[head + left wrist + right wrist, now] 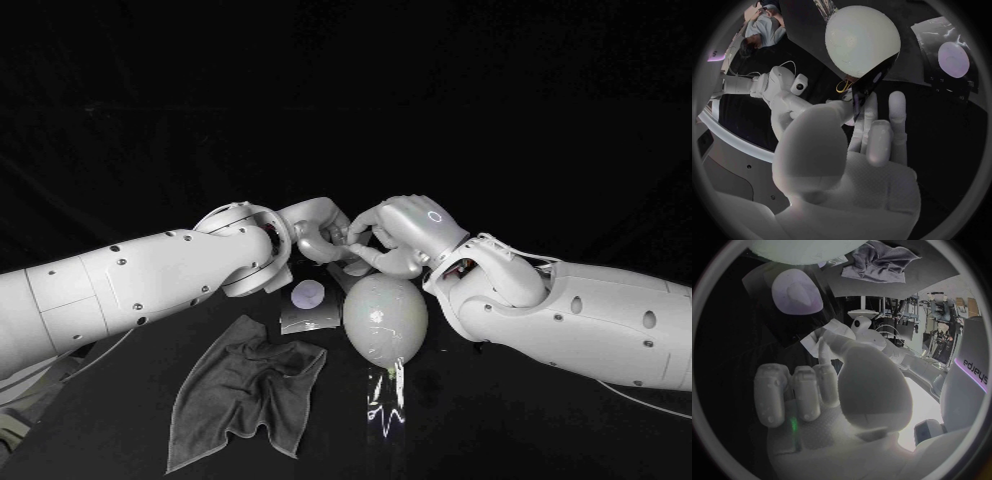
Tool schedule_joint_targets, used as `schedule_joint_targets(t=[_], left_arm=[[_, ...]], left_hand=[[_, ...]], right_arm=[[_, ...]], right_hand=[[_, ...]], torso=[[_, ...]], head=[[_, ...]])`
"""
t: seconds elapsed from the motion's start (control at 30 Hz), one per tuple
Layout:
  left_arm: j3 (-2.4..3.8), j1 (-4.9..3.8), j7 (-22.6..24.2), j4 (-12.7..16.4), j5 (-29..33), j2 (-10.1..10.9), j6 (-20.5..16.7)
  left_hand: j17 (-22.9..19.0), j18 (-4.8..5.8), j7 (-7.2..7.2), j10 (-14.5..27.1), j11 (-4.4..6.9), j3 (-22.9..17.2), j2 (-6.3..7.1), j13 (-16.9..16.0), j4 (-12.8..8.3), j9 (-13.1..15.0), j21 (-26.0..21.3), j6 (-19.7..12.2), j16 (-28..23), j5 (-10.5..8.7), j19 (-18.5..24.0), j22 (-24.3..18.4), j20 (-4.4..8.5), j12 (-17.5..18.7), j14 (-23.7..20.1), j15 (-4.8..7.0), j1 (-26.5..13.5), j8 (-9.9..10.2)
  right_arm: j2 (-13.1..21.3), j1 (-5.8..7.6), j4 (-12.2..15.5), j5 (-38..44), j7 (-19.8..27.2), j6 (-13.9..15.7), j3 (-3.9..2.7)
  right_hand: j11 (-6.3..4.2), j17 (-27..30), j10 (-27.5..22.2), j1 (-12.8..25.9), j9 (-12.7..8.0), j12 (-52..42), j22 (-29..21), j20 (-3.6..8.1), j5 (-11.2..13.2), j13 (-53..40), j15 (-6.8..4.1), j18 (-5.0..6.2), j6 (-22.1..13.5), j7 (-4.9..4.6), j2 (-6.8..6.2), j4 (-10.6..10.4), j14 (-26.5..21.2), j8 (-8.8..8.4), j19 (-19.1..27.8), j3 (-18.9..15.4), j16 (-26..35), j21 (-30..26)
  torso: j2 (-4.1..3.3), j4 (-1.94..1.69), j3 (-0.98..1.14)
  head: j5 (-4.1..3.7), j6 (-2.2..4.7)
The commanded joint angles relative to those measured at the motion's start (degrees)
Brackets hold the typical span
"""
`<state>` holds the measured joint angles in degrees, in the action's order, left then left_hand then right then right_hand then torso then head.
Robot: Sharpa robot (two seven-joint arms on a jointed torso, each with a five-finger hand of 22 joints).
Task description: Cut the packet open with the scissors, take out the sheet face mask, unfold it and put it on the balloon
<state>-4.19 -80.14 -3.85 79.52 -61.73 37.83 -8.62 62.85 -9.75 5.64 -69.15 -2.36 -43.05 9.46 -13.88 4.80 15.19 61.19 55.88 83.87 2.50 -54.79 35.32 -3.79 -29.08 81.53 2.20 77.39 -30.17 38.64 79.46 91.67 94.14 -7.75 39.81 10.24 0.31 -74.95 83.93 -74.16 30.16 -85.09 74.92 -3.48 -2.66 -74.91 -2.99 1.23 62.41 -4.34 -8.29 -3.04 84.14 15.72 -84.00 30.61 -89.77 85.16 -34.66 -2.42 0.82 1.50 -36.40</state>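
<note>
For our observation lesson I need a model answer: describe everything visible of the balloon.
The balloon is pale, egg-shaped, inflated and smooth with a faint sheen. It lies on the black table, crinkled clear film trailing from its near end. The packet lies close beside it; contact is unclear. A dark sheet pinched by the left robot hand crosses its edge.

Legible text, one item: the word "sharpa", seen in the right wrist view on a pale upright panel [970,390] at the circle's rim. The letters run along the panel's purple-lit edge and appear turned over.

Packet [320,318], on the bench just left of the balloon [385,317]: its face bears a round pale disc. The left wrist view shows faint rows of fine print beside the disc, too small to read.

Right hand [411,228]: a small ring-shaped mark on its back, without letters.
</note>
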Motion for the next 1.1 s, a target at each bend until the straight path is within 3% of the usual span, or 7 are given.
schedule_joint_targets(t=[0.03,0.47,0.73,0.9,0.93,0.97,1.1], left_arm=[[0.08,-0.07,-0.13,0.32,0.84,-0.06,-0.41],[0.08,-0.07,-0.83,1.31,1.16,0.27,-0.93],[0.07,-0.07,-2.05,2.19,1.33,0.55,-1.99],[0.07,-0.07,-2.79,2.73,2.07,0.74,-3.08],[0.07,-0.07,-2.93,2.89,2.45,0.81,-3.4],[0.07,-0.07,-3.01,3.04,2.82,0.87,-3.64],[0.07,-0.07,-3.02,3.71,5.37,1.21,-5.01]], left_hand=[[0.18,-0.81,-0.11,-1.61,1.06,-0.57,0.14,0.08,-0.06,1.5,0.37,0.36,0.37,0.3,-0.32,0.13,0.1,-0.31,0.48,-0.03,-0.59,-1.62],[0.19,-0.81,-0.12,-1.73,1.08,-1.07,0.24,0.07,-0.28,1.54,0.53,0.38,0.37,0.3,-0.37,0.21,0.14,-0.34,0.52,-0.01,-0.93,-1.76],[0.26,-0.81,-0.12,-1.79,1.09,-1.3,0.26,0.07,-0.39,1.55,0.61,0.38,0.39,0.3,-0.4,0.24,0.16,-0.35,0.56,0.01,-1.05,-1.81],[0.38,-0.83,-0.09,-1.91,1.1,-1.77,0.31,0.06,-0.65,1.58,0.77,0.4,0.41,0.3,-0.5,0.3,0.21,-0.39,0.65,0.04,-1.26,-1.92],[0.38,-0.83,-0.09,-1.91,1.1,-1.77,0.31,0.06,-0.65,1.58,0.77,0.4,0.41,0.3,-0.5,0.3,0.21,-0.39,0.65,0.04,-1.26,-1.92],[0.38,-0.83,-0.09,-1.91,1.1,-1.77,0.31,0.06,-0.65,1.58,0.77,0.4,0.41,0.3,-0.5,0.3,0.21,-0.39,0.65,0.04,-1.26,-1.92],[0.24,-0.82,-0.08,-1.91,1.08,-2.02,0.33,0.06,-0.76,1.58,0.83,0.38,0.38,0.3,-0.52,0.33,0.23,-0.38,0.62,0.04,-1.42,-1.96]], right_arm=[[-0.23,-0.21,-0.26,0.96,-3.07,-4.94,0.01],[-0.53,-0.69,-0.82,1.6,-8.8,-10.17,0.04],[0.93,-0.78,1.32,1.7,-11.28,-12.53,0.05],[1.62,-0.81,2.65,2.41,-13.36,-12.97,0.05],[1.69,-0.83,2.83,2.76,-13.95,-13.06,0.06],[1.73,-0.87,2.94,3.05,-14.41,-13.09,0.06],[1.78,-1.25,3.25,4.64,-16.49,-13.05,0.09]], right_hand=[[-0.46,-15.05,3.86,0.88,-0.05,-0.23,13.64,0.42,-0.11,-11.92,-0.43,-0.14,-0.23,0.32,0.23,-1.03,5.86,-0.01,-3.53,-0.14,-0.23,0.29],[-0.57,-15.05,4.59,4.45,-0.04,-1.62,13.83,0.65,-0.12,-12.91,-0.55,-0.29,-0.05,0.41,1.79,-6.04,5.86,0.27,-3.88,-1.0,-0.23,0.91],[-0.71,-15.05,5.28,7.28,-0.07,-3.08,14.0,0.75,-0.11,-13.91,-0.67,-0.42,0.65,0.57,2.65,-10.18,5.86,0.7,-4.17,-1.65,-0.23,1.46],[-0.74,-15.05,5.08,7.37,-0.13,-2.62,13.99,0.8,-0.11,-13.62,-0.71,-0.41,0.48,0.62,1.49,-10.61,5.86,0.68,-4.16,-2.23,-0.23,1.43],[-0.78,-15.05,5.05,7.02,-0.13,-2.55,13.96,0.81,-0.11,-13.58,-0.74,-0.39,0.41,0.66,0.86,-10.34,5.86,0.68,-4.11,-2.4,-0.23,1.35],[-0.87,-15.05,4.85,5.24,-0.13,-2.08,13.92,0.88,-0.11,-13.3,-0.84,-0.36,0.23,0.74,-0.79,-8.94,5.86,0.7,-4.04,-2.58,-0.23,1.22],[-0.93,-15.05,4.61,3.21,-0.18,-1.52,13.82,0.94,-0.09,-12.97,-0.9,-0.28,0.0,0.79,-2.35,-7.36,5.86,0.67,-3.86,-2.68,-0.23,0.9]], torso=[[0.04,-0.04,0.01],[0.03,-0.01,0.01],[0.01,0.02,0.0],[0.03,0.06,0.0],[0.04,0.05,0.01],[0.05,0.04,0.01],[0.06,-0.03,0.04]], head=[[-0.05,-0.01],[-0.18,-0.14],[-0.15,-0.19],[-0.33,-0.19],[-0.37,-0.17],[-0.42,-0.14],[-0.52,-0.12]])
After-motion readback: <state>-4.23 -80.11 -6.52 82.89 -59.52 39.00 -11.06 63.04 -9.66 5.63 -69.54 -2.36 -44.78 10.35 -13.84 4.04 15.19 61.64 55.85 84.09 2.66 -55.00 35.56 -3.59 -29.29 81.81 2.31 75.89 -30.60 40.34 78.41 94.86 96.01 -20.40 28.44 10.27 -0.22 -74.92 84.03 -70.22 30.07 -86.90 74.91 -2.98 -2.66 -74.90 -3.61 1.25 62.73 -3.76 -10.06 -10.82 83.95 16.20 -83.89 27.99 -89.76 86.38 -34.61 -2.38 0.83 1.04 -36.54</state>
